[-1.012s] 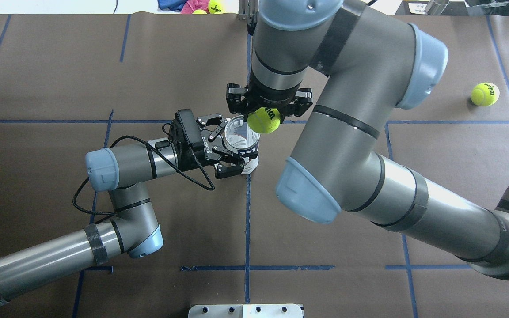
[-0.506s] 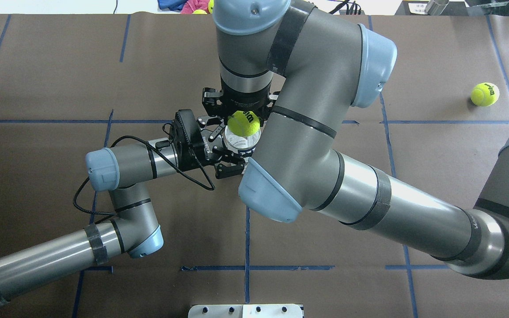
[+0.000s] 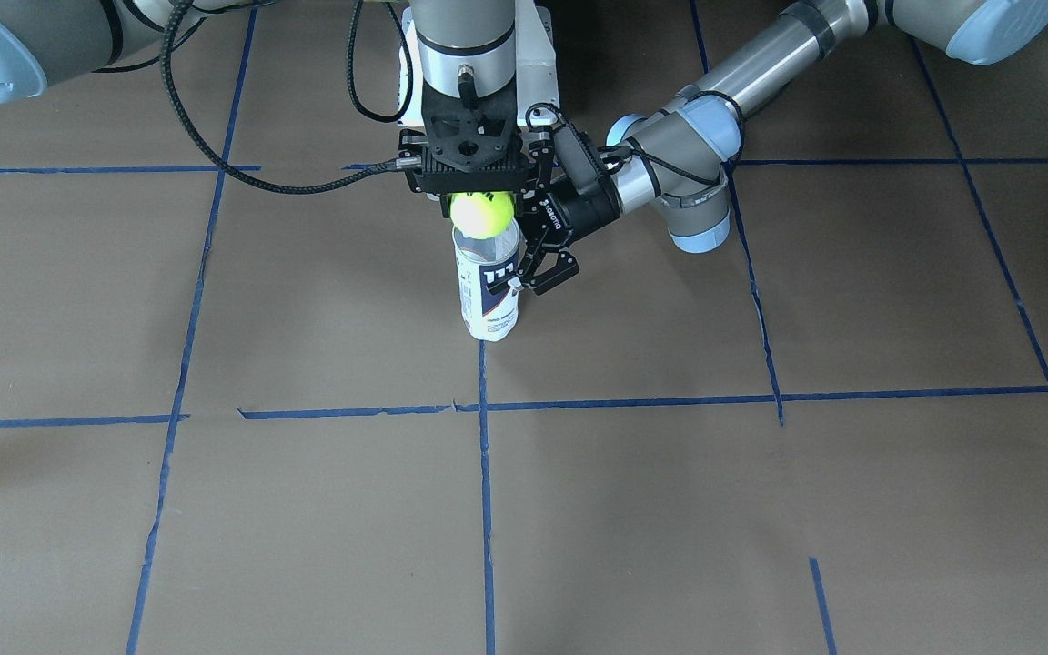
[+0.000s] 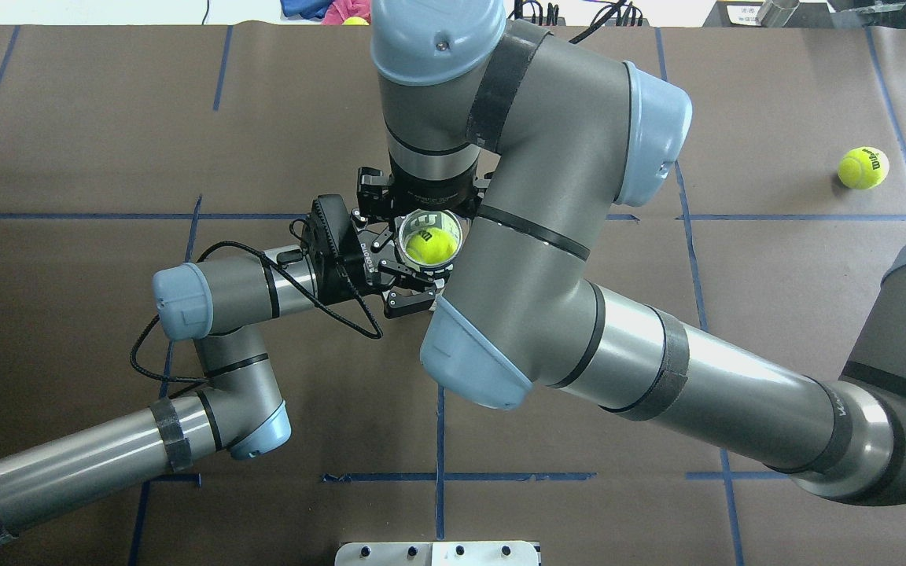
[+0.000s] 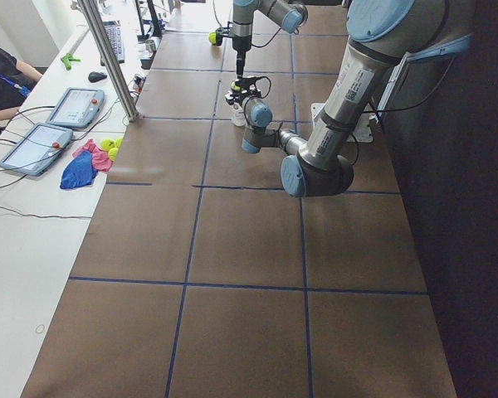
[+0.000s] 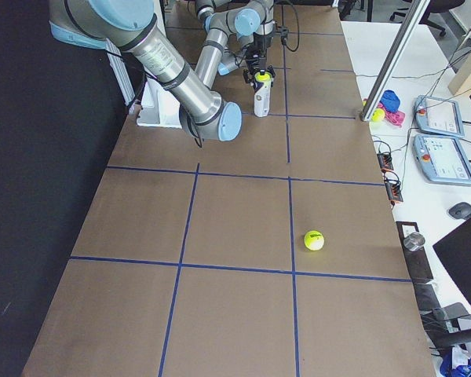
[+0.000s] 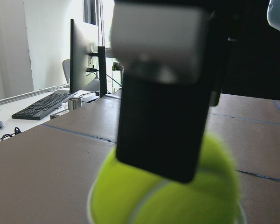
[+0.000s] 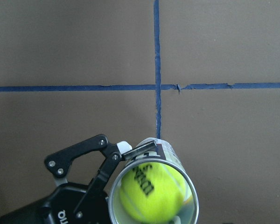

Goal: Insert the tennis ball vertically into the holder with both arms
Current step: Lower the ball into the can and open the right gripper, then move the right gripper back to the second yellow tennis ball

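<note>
At the mouth of the holder [image 3: 488, 296], the tennis ball [image 3: 481, 215] is seated beneath the right gripper [image 3: 480, 198]; its jaws are opening and no longer pinching it. The holder is pinched upright on the tabletop [image 3: 760, 509] by the left gripper [image 4: 410, 271]. Jamming or tipping could be caused by off-axis pressing.

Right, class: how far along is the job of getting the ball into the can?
Done: the holder stands upright, clamped by the left gripper. In hand: the tennis ball sits in the holder's open mouth, directly under the right gripper; that gripper has released the ball. Left: the ball must drop fully inside.
</note>
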